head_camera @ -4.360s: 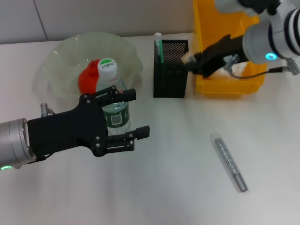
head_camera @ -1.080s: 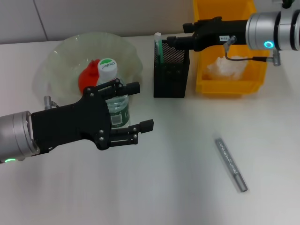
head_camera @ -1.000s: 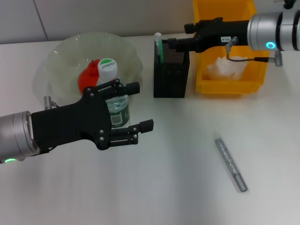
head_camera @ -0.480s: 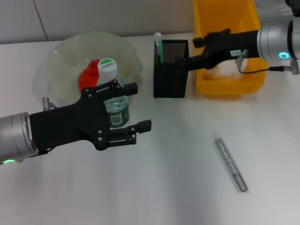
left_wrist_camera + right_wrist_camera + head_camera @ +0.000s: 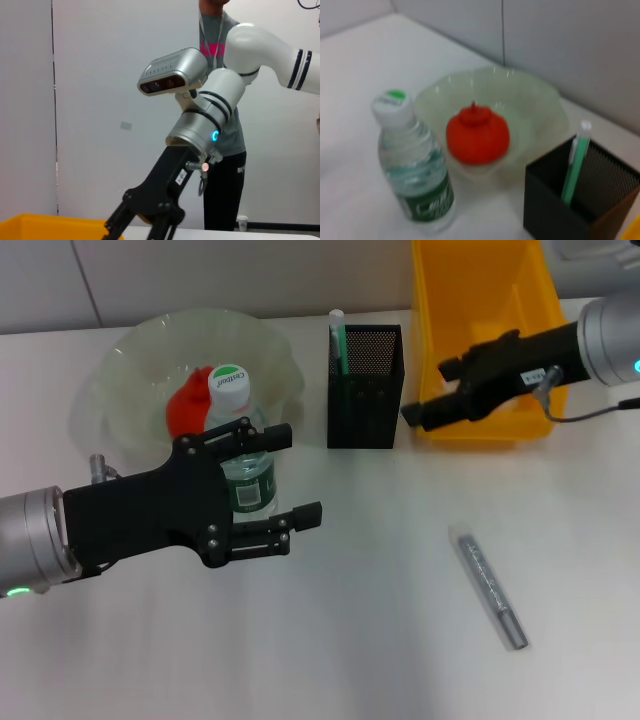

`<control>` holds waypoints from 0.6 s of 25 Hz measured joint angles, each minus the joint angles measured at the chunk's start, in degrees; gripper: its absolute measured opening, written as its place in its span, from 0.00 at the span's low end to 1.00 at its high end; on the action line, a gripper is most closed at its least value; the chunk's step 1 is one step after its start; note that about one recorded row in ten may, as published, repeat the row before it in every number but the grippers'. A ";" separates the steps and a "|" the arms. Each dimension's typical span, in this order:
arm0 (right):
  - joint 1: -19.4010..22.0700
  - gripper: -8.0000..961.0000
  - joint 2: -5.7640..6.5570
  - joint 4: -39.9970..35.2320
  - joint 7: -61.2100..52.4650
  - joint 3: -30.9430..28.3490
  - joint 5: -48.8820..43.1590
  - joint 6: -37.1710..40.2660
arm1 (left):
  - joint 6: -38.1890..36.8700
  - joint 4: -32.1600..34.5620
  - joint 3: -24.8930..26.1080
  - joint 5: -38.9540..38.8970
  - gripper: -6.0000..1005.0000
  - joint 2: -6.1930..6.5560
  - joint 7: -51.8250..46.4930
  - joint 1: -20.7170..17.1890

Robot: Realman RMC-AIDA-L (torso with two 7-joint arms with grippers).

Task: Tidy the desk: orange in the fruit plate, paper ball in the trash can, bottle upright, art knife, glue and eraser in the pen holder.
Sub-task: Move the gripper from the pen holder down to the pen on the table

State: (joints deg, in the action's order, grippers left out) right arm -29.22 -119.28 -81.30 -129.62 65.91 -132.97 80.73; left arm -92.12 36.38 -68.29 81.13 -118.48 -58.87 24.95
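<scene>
Standing bottle (image 5: 243,455), cap printed "Cestbon"; left gripper (image 5: 287,477) fingers released, right gripper's (image 5: 412,414) too.

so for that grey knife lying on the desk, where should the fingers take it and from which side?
Judging by its pose, take the knife at mid-length from straight above, fingers closing across its narrow width. It lies flat, slanted on the desk, with bare space either side. The right gripper is nearer.

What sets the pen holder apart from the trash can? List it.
The pen holder is black mesh, narrow and tall; the trash can is solid bright yellow plastic, wide and rectangular. The pen holder has a green-and-white pen sticking out; the trash can's contents are hidden behind the right pincer. Both stand upright, open-topped, side by side.
</scene>
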 joint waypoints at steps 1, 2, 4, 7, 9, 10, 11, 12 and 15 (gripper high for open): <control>0.17 0.86 -0.01 -2.41 -2.00 0.80 -2.11 2.29 | -0.03 0.00 0.00 0.02 0.81 -0.02 -0.02 0.00; 0.29 0.86 -0.04 -3.84 -3.10 1.32 -3.28 3.61 | -0.04 0.00 0.00 0.13 0.81 -0.06 -0.07 0.00; 0.35 0.86 -0.07 -5.52 -4.68 2.14 -4.99 5.73 | -0.05 0.00 0.00 0.17 0.81 -0.08 -0.09 0.00; 0.30 0.86 -0.07 -7.08 -6.39 2.90 -6.88 8.08 | -0.07 -0.01 -0.01 0.24 0.81 -0.09 -0.22 0.01; -0.02 0.86 -0.07 -8.82 -8.49 3.86 -8.83 11.08 | -0.08 -0.29 -0.06 0.31 0.81 -0.08 -0.32 0.01; -0.02 0.86 -0.07 -8.82 -8.49 3.86 -8.83 11.08 | -0.08 -0.29 -0.06 0.31 0.81 -0.08 -0.32 0.01; -0.10 0.86 -0.07 -9.25 -9.31 4.03 -9.06 11.99 | -0.08 -0.44 -0.07 0.34 0.81 -0.08 -0.32 0.02; -0.17 0.86 -0.07 -9.64 -10.26 4.10 -9.12 12.58 | -0.08 -0.62 -0.08 0.38 0.81 -0.08 -0.32 0.04; -0.58 0.86 -0.03 -10.40 -13.91 4.14 -9.49 14.05 | -0.11 -0.82 -0.08 0.41 0.81 -0.08 -0.28 0.03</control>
State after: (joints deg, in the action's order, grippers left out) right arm -29.80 -119.31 -91.70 -143.53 70.06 -142.46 94.78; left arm -92.23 35.56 -68.38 81.53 -118.56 -59.15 24.98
